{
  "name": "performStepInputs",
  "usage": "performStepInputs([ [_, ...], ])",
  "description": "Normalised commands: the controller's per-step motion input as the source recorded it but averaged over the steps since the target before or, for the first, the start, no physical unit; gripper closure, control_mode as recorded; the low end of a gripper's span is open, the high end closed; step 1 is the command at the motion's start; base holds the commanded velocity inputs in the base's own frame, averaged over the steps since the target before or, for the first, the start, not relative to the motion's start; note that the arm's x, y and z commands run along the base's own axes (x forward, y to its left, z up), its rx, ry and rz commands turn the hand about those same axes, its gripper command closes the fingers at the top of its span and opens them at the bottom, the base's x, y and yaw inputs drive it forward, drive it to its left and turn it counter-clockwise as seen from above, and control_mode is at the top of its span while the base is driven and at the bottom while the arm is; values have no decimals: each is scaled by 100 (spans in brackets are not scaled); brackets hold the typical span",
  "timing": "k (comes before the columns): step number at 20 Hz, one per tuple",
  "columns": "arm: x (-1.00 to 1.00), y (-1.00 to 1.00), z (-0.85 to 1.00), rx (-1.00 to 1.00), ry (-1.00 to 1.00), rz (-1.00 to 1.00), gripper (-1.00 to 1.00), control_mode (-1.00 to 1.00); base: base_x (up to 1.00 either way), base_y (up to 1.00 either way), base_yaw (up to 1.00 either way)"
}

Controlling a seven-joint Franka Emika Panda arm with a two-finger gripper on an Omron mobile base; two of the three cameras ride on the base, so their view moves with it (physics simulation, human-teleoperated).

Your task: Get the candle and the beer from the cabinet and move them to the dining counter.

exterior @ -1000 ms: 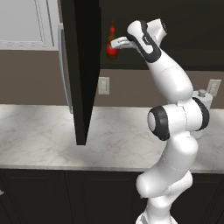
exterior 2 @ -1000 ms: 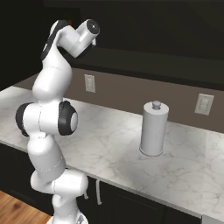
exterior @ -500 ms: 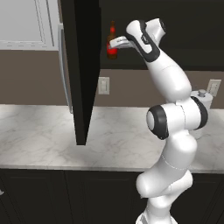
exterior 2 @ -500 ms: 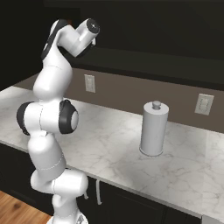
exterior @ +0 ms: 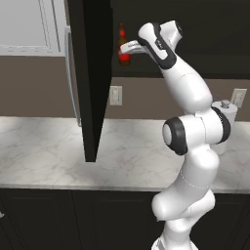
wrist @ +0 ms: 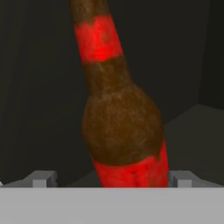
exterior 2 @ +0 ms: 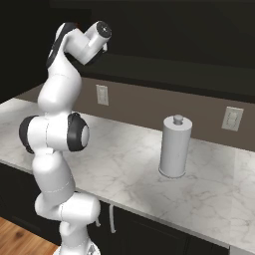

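Note:
The beer (exterior: 123, 49) is a dark brown bottle with red label, standing inside the open black cabinet (exterior: 90, 73). My gripper (exterior: 125, 49) reaches into the cabinet at bottle height. In the hand view the beer (wrist: 120, 122) looms close, its lower body between the two fingertips (wrist: 43, 179), which stand wide on either side of the gripper (wrist: 111, 180). The gripper is open around the bottle, with a gap on the left side only. The candle and the dining counter are out of view.
The cabinet door (exterior: 93, 97) hangs open over the marble worktop (exterior: 44, 151), left of my arm. A white paper-towel roll (exterior 2: 174, 147) stands on the worktop to the right. Wall outlets (exterior 2: 102, 94) sit on the brown backsplash.

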Motion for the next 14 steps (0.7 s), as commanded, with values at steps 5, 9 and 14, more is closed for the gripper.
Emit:
performStepInputs([
  [5, 5, 1, 0, -2, 0, 0, -100, -100, 0, 0, 0],
  [9, 7, 0, -2, -4, 0, 0, -100, -100, 0, 0, 0],
  [14, 11, 0, -5, -5, 0, 0, -100, -100, 0, 0, 0],
])
